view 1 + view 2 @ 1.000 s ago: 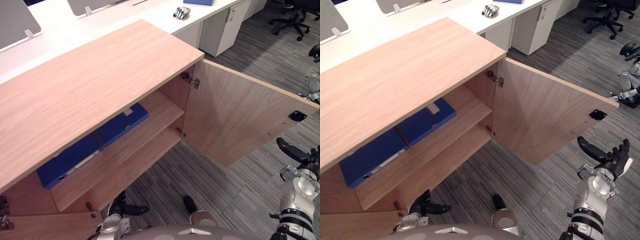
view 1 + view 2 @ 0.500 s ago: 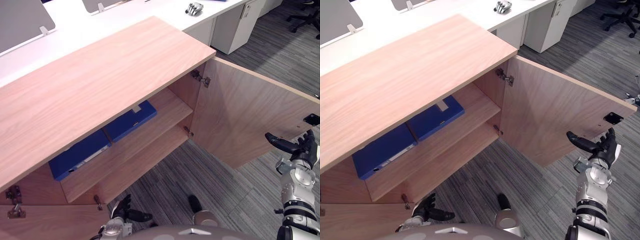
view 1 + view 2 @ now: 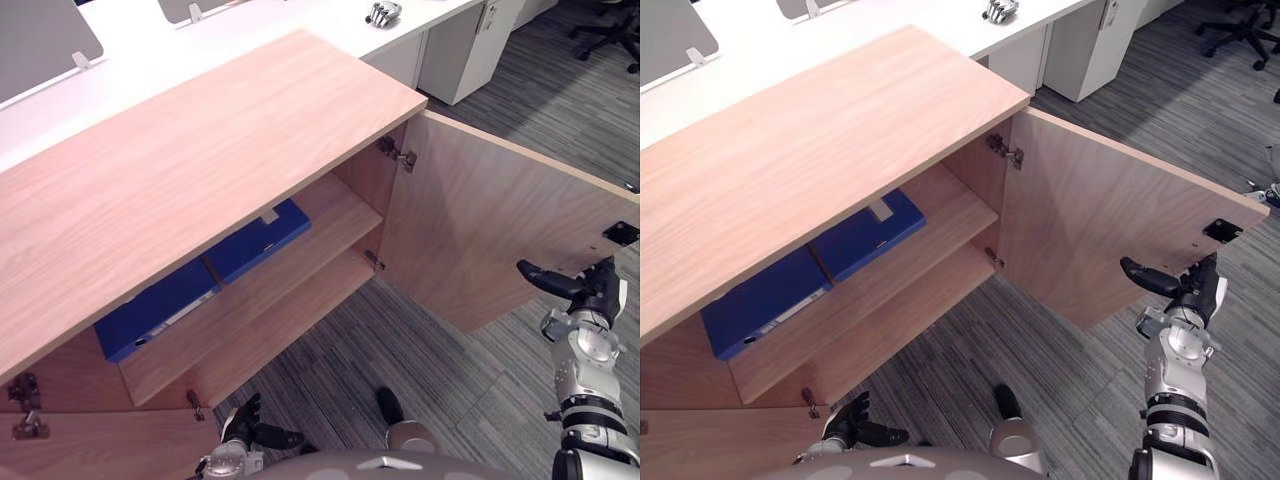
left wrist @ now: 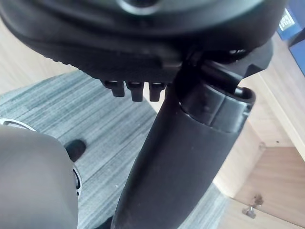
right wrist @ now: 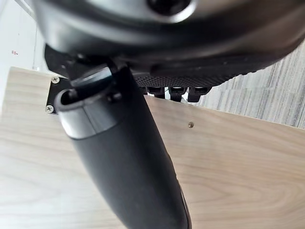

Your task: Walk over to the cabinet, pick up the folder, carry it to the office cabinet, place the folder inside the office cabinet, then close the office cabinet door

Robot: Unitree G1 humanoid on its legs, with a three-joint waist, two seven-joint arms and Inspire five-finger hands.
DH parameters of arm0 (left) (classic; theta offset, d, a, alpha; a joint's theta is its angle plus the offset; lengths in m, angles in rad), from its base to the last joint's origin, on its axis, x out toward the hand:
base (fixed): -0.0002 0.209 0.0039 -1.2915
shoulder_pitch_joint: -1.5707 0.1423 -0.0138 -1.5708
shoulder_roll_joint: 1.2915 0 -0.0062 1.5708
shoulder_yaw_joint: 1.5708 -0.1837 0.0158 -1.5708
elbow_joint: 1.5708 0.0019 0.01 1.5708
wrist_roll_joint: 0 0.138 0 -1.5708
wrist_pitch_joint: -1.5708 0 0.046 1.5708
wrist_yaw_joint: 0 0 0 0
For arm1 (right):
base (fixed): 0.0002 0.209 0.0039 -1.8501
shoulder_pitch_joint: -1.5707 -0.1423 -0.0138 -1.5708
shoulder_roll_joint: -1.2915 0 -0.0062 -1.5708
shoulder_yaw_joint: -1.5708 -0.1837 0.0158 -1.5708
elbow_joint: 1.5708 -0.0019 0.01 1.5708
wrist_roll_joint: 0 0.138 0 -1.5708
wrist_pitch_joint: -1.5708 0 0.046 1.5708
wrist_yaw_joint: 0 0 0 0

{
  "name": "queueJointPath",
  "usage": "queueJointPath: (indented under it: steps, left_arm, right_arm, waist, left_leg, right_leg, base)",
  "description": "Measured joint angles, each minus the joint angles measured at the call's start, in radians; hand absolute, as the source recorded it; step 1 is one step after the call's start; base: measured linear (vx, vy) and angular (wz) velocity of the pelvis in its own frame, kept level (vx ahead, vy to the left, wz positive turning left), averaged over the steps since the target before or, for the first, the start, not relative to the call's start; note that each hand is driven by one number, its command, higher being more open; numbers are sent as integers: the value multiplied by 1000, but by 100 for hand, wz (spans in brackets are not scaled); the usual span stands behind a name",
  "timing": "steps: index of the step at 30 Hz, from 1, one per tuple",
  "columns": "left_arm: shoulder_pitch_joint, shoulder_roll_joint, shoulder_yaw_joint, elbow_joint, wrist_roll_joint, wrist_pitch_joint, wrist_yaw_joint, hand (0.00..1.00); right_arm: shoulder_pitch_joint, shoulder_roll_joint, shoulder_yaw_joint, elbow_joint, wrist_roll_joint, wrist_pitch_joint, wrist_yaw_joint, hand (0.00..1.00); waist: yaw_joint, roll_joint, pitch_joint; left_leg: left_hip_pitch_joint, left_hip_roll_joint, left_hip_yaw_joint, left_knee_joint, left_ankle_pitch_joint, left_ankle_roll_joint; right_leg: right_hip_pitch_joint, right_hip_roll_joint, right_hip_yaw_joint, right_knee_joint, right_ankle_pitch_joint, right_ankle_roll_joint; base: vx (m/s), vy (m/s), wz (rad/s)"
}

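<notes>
The wooden office cabinet (image 3: 200,170) stands with its right door (image 3: 480,240) swung wide open. Two blue folders lie flat side by side on its upper shelf, one (image 3: 255,240) towards the right and one (image 3: 155,310) towards the left. My right hand (image 3: 590,290) is open and hovers close to the door's free edge, just below the black latch plate (image 3: 621,233), its thumb pointing at the panel. The right wrist view has the door's inner face (image 5: 238,162) right behind the thumb (image 5: 124,157). My left hand (image 3: 245,425) hangs low in front of the cabinet, open and holding nothing.
The cabinet's left door (image 3: 90,450) is also open at the lower left. White desks (image 3: 250,30) run behind the cabinet, with a small metallic object (image 3: 383,12) on one. A white drawer unit (image 3: 455,55) and an office chair (image 3: 610,25) stand at the back right on grey carpet (image 3: 430,350).
The camera has shifted. My right hand has sunk slightly and come closer to the open door's free edge. The folders lie as before and the left hand stays low.
</notes>
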Motion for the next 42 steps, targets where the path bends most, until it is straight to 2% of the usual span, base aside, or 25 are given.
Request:
queueJointPath:
  steps: [4, 10, 16, 22, 29, 36, 42]
  left_arm:
    - [0, 0, 1, -1, 0, 0, 0, 100]
    - [0, -3, 5, 0, 10, 2, 3, 100]
    - [-10, -8, 5, 1, 42, 6, 9, 100]
    - [-39, -22, 2, 0, 42, 11, 24, 100]
    - [-39, -22, -12, 0, 45, 15, 41, 100]
    - [-54, -6, -44, 5, 81, 25, 40, 100]
    - [-74, 41, -62, 37, 92, 31, 22, 100]
  right_arm:
    - [59, 56, -2, -110, -2, 0, -4, 100]
    - [218, 236, 10, -369, -41, 0, -8, 100]
    - [356, 395, 63, -550, -49, -1, -7, 100]
    - [507, 482, 145, -673, -81, -1, 4, 100]
    - [688, 502, 287, -800, -80, -1, 23, 100]
    - [812, 489, 383, -840, -78, 8, 90, 100]
    - [875, 468, 424, -855, -71, 23, 108, 100]
  waist:
    - [-9, 0, 0]
    - [-21, -10, 3]
    - [-23, -42, 1]
    - [-25, -65, -1]
    - [-27, -80, 5]
    - [-27, -137, 10]
    - [-27, -170, 8]
  left_leg:
    - [3, -1, -2, 0, 5, 0]
    - [13, 0, -2, 0, 9, 1]
    - [12, 2, 8, 1, 9, 1]
    - [12, 8, 11, 8, 7, 2]
    - [18, 15, 13, 22, 0, -7]
    - [26, 19, 3, 36, -1, -8]
    - [30, 18, -46, 46, 0, -7]
  right_leg:
    - [3, -1, 0, 0, 4, 1]
    - [6, 3, 4, -5, 9, 0]
    - [2, 5, 22, -13, 20, 0]
    - [2, 8, 33, -2, 23, 0]
    - [5, 14, 38, 12, 23, 0]
    - [10, 13, 34, 40, 19, -5]
    - [24, 8, 1, 70, -3, -15]
  base:
    - [-35, -26, 1]
    - [-34, -31, -5]
    - [0, -24, -7]
    - [17, -15, -4]
    - [-2, -12, -1]
    - [0, -1, 1]
    - [9, -17, 15]
